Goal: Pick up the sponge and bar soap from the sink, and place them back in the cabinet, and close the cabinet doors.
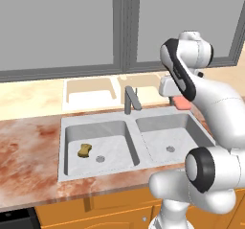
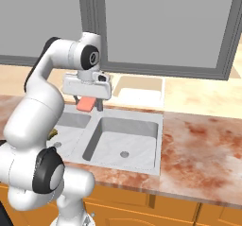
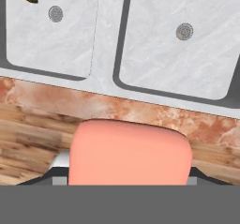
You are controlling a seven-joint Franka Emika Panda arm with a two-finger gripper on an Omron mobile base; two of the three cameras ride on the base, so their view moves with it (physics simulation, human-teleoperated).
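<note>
gripper point(image 2: 88, 105) clamped on soap point(image 2: 85, 104), its long axis across the jaws, above sink point(image 2: 142, 121); sponge point(image 1: 85, 150) lay in left basin.

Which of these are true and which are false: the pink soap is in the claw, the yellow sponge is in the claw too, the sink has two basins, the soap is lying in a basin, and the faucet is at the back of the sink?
1. The bar soap is held in the claw. True.
2. The sponge is in the claw too. False: it lies on the floor of the sink's left basin, near the drain.
3. The sink has two basins. True.
4. The bar soap lies in a basin. False: it is lifted above the sink.
5. The faucet stands at the back of the sink, between the basins. True.
</note>
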